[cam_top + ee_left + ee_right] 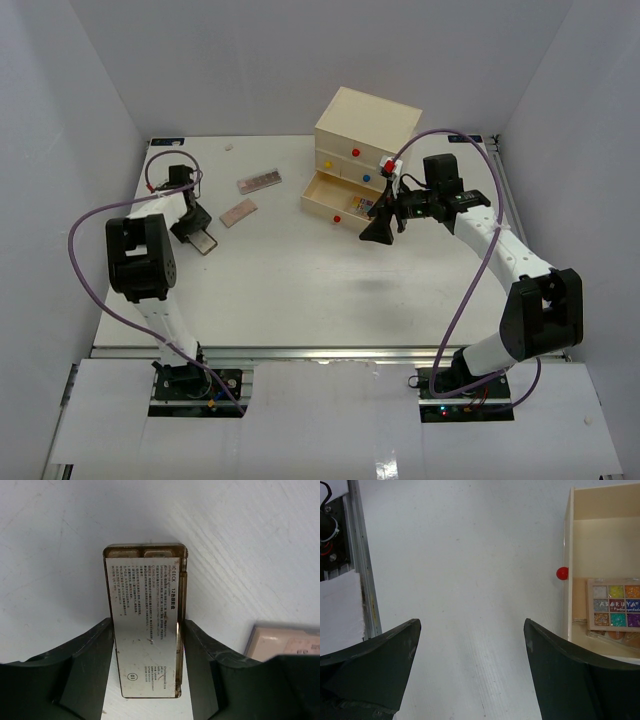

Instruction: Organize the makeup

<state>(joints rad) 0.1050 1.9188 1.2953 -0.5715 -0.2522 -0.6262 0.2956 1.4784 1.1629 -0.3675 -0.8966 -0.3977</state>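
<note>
Seen from above, the left gripper (200, 238) sits low over an eyeshadow palette (208, 243) on the table (300, 290), and the right gripper (380, 228) hangs beside the chest's (368, 125) open bottom drawer (335, 197). In the left wrist view, the fingers (85, 670) pinch the label-up eyeshadow palette's long edges. In the right wrist view, the jaws are spread wide and a glitter palette (614, 604) lies in the bottom drawer.

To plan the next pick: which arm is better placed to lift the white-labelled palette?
Left. The left end effector straddles the palette, fingers beside both long edges. The right end effector stands open near the open drawer, far from it.
</note>
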